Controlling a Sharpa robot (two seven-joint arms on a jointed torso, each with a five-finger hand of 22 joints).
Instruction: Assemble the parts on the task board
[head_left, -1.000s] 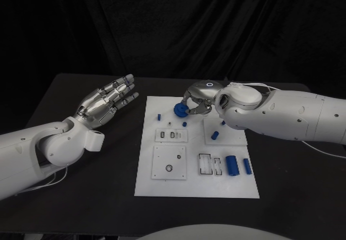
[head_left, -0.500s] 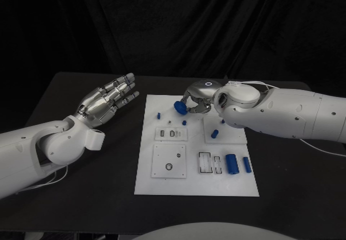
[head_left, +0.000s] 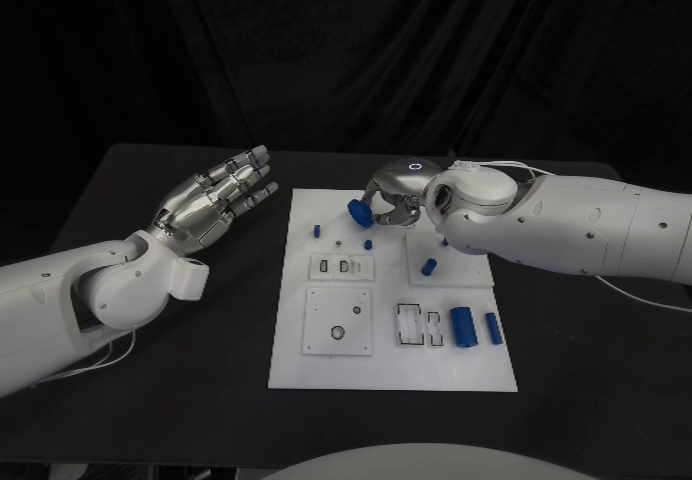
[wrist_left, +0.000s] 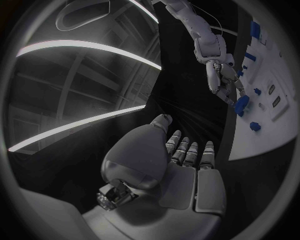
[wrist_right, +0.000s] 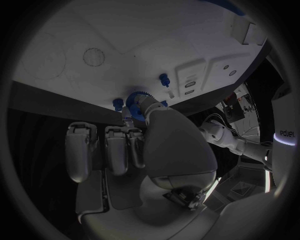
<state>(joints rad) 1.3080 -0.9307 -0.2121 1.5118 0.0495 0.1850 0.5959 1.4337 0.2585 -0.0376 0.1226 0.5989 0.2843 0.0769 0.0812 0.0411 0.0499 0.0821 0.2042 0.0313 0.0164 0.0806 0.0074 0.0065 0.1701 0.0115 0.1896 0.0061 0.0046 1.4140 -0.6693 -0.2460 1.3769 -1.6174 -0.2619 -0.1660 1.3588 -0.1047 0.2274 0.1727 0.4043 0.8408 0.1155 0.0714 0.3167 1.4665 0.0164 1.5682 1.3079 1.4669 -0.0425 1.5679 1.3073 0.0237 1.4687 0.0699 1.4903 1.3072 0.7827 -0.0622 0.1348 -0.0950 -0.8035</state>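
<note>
The white task board (head_left: 476, 375) lies in the middle of the black table. My right hand (head_left: 394, 196) hovers over the board's far edge and pinches a blue toothed disc (head_left: 358, 213) in its fingertips; the same disc (wrist_right: 135, 100) shows at the fingertips in the right wrist view and as a blue piece (wrist_left: 241, 105) in the left wrist view. My left hand (head_left: 216, 198) is held flat above the table left of the board, fingers spread, holding nothing. Small blue pegs (head_left: 317, 232) (head_left: 368, 246) (head_left: 430, 267) stand on the board, and two blue cylinders (head_left: 464, 328) (head_left: 495, 330) lie near its right side.
Raised white plates with slots and holes (head_left: 343, 268) (head_left: 340, 323) sit on the board's left half, and a framed slot (head_left: 420, 327) lies beside the cylinders. Bare black table (head_left: 202, 400) surrounds the board.
My right hand has held the blue disc in about the same place near the board's far edge. The left hand has not moved.
</note>
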